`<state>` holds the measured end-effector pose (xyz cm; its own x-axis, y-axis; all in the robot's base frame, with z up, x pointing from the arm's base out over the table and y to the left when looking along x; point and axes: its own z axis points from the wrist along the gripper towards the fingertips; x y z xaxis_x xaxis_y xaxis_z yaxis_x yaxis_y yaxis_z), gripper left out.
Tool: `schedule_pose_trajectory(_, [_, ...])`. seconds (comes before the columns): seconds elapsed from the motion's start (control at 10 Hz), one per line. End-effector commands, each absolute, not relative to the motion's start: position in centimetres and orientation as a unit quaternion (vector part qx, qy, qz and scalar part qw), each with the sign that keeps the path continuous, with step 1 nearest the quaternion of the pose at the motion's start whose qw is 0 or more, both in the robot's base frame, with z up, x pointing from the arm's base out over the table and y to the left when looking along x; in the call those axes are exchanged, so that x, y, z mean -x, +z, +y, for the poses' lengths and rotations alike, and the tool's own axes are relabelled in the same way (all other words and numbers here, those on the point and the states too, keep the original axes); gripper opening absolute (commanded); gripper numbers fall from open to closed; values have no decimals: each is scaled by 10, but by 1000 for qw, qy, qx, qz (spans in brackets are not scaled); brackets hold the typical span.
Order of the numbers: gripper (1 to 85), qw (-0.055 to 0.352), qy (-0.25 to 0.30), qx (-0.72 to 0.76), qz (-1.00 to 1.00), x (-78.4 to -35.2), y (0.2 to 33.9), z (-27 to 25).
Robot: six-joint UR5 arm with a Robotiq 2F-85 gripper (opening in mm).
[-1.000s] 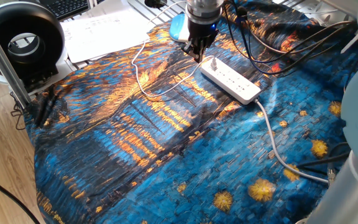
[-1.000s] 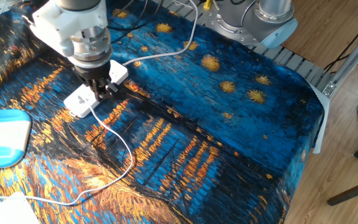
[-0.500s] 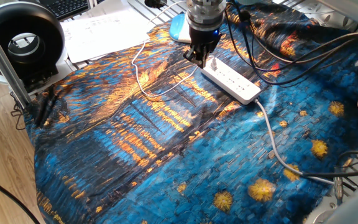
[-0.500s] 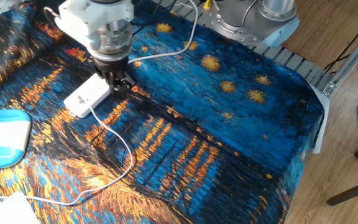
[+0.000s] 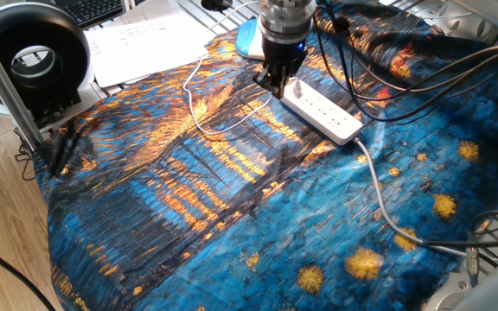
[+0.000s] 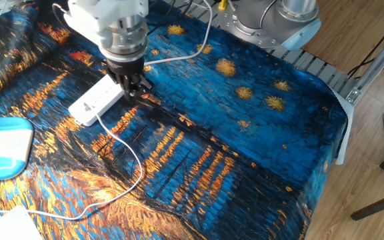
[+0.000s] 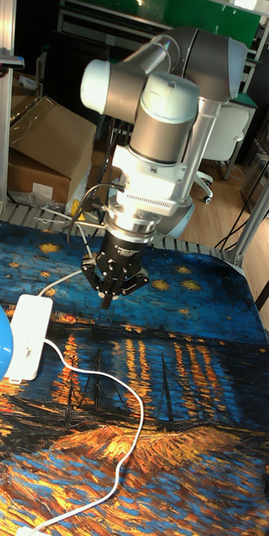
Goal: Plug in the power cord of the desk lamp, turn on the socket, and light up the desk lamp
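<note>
White power strip [image 5: 322,112] lies flat on the blue-and-orange painted tablecloth [image 5: 232,207], thick pale-grey cable [image 5: 383,203] running off one end. Thin white power cord [image 6: 122,157] loops across the cloth, plug [image 5: 296,87] seated in the strip's end outlet. Gripper [image 5: 274,84] hangs just beside that end, above the cloth, fingers drawn close together with nothing between them; pale blue lamp base [image 6: 2,147] sits well apart.
</note>
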<state>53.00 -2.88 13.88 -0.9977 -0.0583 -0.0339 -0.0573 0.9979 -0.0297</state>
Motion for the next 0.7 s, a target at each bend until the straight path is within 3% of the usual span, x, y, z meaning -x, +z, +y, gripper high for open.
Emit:
schedule_pose_trajectory(0.0, [13, 8, 31, 22, 999, -530, 150, -21])
schedule_pose_trajectory(0.3, [13, 39, 27, -7, 999, -552, 151, -19])
schedule_pose_trajectory(0.6, [13, 40, 20, -3, 999, -556, 148, -21])
